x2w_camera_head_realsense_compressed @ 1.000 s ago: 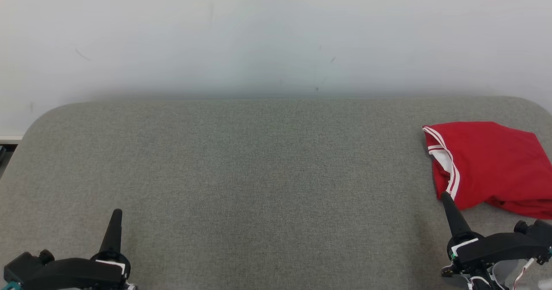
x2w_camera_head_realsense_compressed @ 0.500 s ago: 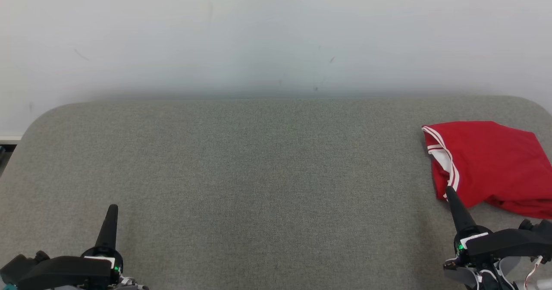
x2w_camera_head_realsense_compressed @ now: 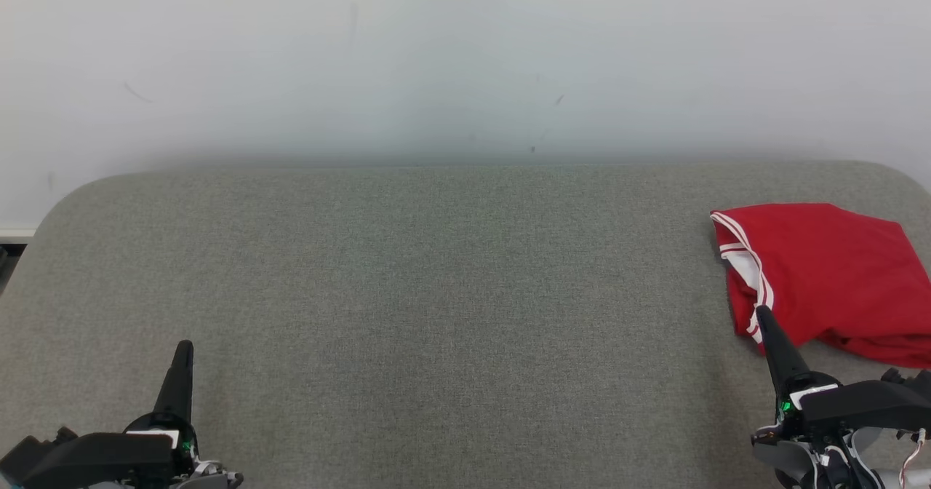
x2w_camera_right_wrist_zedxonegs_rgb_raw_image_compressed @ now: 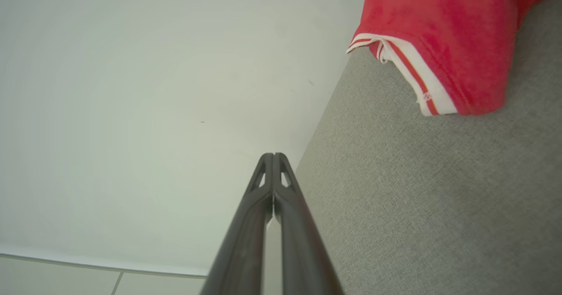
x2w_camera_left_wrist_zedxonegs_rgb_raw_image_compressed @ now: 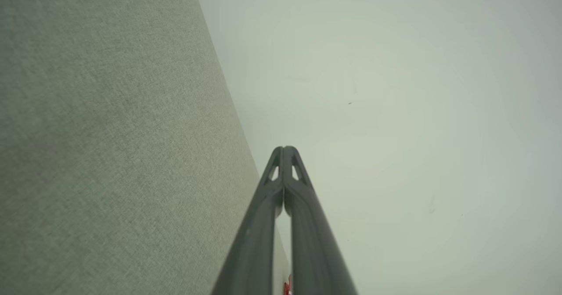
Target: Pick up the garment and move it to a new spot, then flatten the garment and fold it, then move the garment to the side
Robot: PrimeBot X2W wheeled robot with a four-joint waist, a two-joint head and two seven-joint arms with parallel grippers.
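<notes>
Head view, red garment point(x2w_camera_head_realsense_compressed: 829, 271) on grey bench point(x2w_camera_head_realsense_compressed: 436, 292), right hand point(x2w_camera_head_realsense_compressed: 761, 312) closed beside its near corner, left hand point(x2w_camera_head_realsense_compressed: 186, 346) closed, well apart.

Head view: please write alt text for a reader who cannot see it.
A red garment with white-striped trim lies at the right end of a grey fabric-covered table. The shut right gripper points at its near left corner; the shut left gripper sits at the lower left.
</notes>
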